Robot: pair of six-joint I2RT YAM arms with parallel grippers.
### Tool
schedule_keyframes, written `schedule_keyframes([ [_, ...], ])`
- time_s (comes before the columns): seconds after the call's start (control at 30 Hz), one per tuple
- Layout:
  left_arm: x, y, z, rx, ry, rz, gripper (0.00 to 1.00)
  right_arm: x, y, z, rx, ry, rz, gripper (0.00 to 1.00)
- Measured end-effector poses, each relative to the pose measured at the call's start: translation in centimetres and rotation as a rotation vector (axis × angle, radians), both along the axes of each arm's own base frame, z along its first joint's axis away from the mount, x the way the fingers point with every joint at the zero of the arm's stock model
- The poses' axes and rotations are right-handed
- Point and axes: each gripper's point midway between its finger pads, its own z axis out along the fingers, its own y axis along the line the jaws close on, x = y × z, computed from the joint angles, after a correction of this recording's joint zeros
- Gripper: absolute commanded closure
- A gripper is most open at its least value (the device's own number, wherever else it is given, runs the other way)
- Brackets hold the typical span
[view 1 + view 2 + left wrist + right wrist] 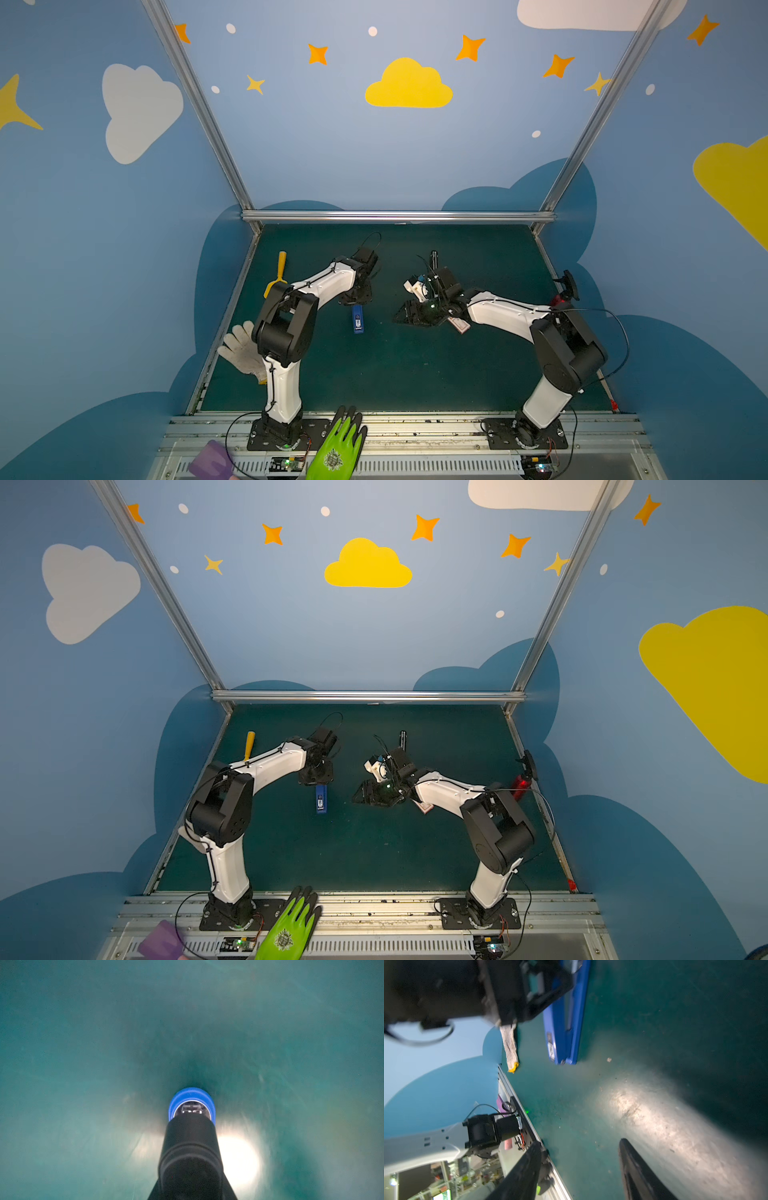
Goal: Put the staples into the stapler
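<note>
Stapler [357,319] lies flat on the mat [374,374], a little to 9 o'clock of the mat's middle in both top views, long axis running 12 to 6. The left gripper [356,305] sits on its 12 o'clock end with the jaws drawn narrow, seemingly pinching it. The right gripper [580,1141] hangs empty, fingers well apart, at 3 o'clock of the stapler.

The box [459,325] of staples lies at 4 o'clock of the right gripper, half under that arm's wrist.

Judged by looks, the stapler is stiff and fairly heavy for its size, with a smooth plastic shell that could slip. Its hinged top may swing up, so a hold across the narrow sides seems safest. The box looks light and easily crushed, so it wants a gentle grip across its short sides. Staple strips would be light and brittle, best held by their long edges.

No loose strip shows anywhere. Whether the box is open cannot be told. The left wrist view is blurred, its fingers read as one dark mass, and the contact with the stapler is hidden.
</note>
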Motion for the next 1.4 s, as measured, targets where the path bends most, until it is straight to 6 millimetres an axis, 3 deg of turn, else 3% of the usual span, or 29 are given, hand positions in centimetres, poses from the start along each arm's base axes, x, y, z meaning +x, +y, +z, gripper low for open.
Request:
schedule_keyframes([
  [0.2, -1.9, -1.7, 3.4, -0.126, -0.05, -0.068, 0.96, 2.9, -0.3, -0.6, 0.062, 0.061, -0.072, 0.54],
  [0.4, -2.9, -3.8, 6.0, -0.266, -0.095, -0.133, 0.96, 5.0, 0.7, -0.1, 0.139, 0.094, -0.087, 0.51],
  [0.67, -4.7, -5.4, 5.6, -0.36, -0.057, -0.185, 0.96, 5.8, 2.8, 2.4, 0.253, 0.074, -0.044, 0.58],
  [0.9, -5.1, -7.2, 5.9, -0.387, -0.066, -0.232, 0.96, 6.2, 4.1, 1.7, 0.261, 0.099, -0.018, 0.57],
  [1.27, -5.5, -7.9, 7.2, -0.406, -0.102, -0.245, 0.96, 5.7, 4.8, 0.8, 0.259, 0.134, 0.006, 0.72],
  [1.4, -5.7, -8.0, 7.6, -0.411, -0.112, -0.249, 0.96, 5.7, 5.2, 1.4, 0.282, 0.132, 0.026, 0.9],
])
